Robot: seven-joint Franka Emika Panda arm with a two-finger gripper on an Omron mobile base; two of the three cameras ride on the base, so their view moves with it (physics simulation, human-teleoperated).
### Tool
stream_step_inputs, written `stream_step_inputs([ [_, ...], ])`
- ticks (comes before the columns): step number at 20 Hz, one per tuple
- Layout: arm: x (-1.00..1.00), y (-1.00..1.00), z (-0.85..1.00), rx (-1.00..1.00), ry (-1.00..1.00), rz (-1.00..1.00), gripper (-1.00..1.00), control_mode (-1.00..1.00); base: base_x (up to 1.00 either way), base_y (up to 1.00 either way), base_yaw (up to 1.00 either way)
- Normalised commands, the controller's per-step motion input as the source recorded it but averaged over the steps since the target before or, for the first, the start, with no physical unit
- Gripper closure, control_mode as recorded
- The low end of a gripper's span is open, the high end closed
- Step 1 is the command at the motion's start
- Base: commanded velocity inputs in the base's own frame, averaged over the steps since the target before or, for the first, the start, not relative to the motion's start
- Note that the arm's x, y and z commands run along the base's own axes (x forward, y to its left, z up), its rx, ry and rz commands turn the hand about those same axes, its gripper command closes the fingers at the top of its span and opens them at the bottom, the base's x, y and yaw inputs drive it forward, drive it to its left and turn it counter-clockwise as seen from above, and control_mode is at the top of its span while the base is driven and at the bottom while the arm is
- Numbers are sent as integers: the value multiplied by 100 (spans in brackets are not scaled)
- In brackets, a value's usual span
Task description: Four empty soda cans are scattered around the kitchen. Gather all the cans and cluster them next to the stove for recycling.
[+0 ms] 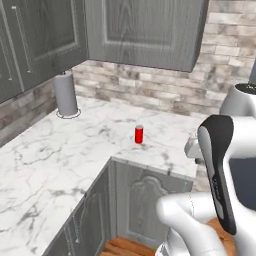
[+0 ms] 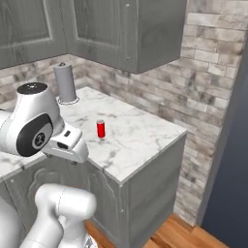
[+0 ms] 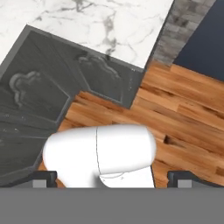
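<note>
One red soda can [image 1: 139,134] [image 2: 100,129] stands upright on the white marble counter [image 1: 60,160] [image 2: 140,140], near the counter's end. My hand [image 2: 68,144] [image 1: 193,148] hovers in front of the counter edge, nearer to me than the can and well apart from it, pointing down. In the hand view my gripper [image 3: 113,178] is open, its two dark fingertips [image 3: 43,177] wide apart with nothing between them, above the cabinet fronts and wood floor. The stove is out of view.
A grey paper-towel roll [image 1: 66,95] [image 2: 66,82] stands at the back corner of the counter. Grey upper cabinets [image 1: 145,30] [image 2: 126,34] hang over it. The counter ends at the right [image 2: 179,133], beside a dark blue panel [image 2: 232,145] and wood floor [image 3: 183,109].
</note>
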Motion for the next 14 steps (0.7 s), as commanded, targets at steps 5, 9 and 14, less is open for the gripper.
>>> stream_step_inputs([
  [5, 0, 0, 0, 0, 0, 0, -100, 100, 67, 0, 19],
  [9, 0, 0, 0, 0, 0, 0, -100, 100, 64, 21, 12],
  [14, 0, 0, 0, 0, 0, 0, -100, 100, 57, 38, 0],
])
